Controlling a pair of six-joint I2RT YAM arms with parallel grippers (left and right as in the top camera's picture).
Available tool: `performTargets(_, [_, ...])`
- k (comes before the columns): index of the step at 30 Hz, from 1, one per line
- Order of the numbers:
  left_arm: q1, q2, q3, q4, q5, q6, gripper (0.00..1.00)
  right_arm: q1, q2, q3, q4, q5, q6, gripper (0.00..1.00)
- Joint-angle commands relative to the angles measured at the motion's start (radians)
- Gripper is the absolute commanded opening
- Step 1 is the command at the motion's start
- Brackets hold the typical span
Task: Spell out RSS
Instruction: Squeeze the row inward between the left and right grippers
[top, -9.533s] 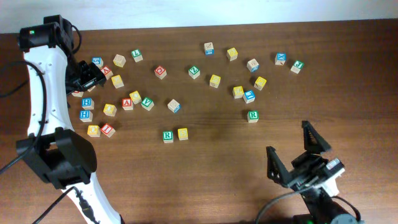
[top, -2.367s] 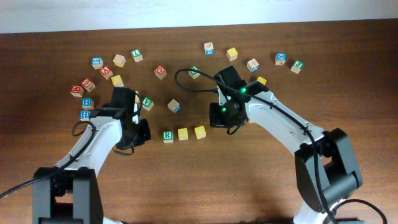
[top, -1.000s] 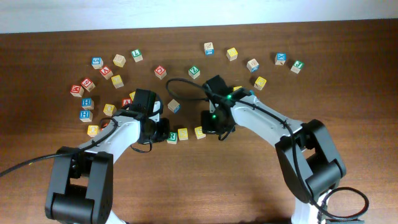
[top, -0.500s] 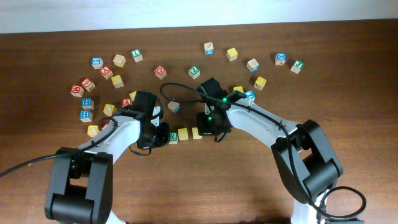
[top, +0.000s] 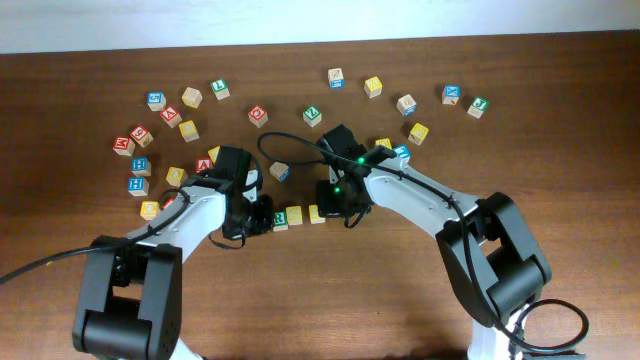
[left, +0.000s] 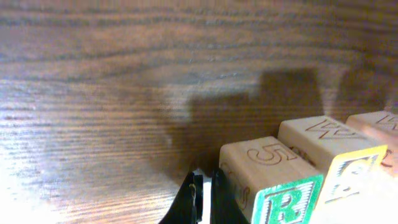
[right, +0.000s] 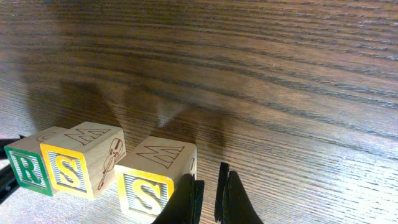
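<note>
Looks like you're basically done here: the R cube (right: 25, 168), the first S cube (right: 74, 167) and the second S cube (right: 149, 190) sit in a row that reads RSS. The R is pressed up against the first S. The second S is a small gap away from that one and turned a touch out of line, so I'd guess all that's left is a small nudge to close the gap and square it up, then backing off.

Your right gripper (right: 208, 193) is clenched on nothing, with the second S just off its left side. Your left gripper (left: 202, 196) is clenched and empty too, with the R just off its right side.

Under it all is a dark wood-grain table (top: 330, 290). Spare letter cubes (top: 190, 97) are scattered on the far side of both grippers, with a pale wall (top: 300, 20) behind them
</note>
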Motion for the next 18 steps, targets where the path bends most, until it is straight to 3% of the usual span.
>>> performTargets(1, [-0.001,0.011,-0.010,0.010,0.008,-0.012,0.00,0.014,0.017,-0.011,0.000,0.001,0.001,0.04])
performTargets(18, [-0.011,0.011,-0.010,0.090,0.013,-0.005,0.00,0.041,0.017,-0.011,0.000,0.002,0.001,0.04])
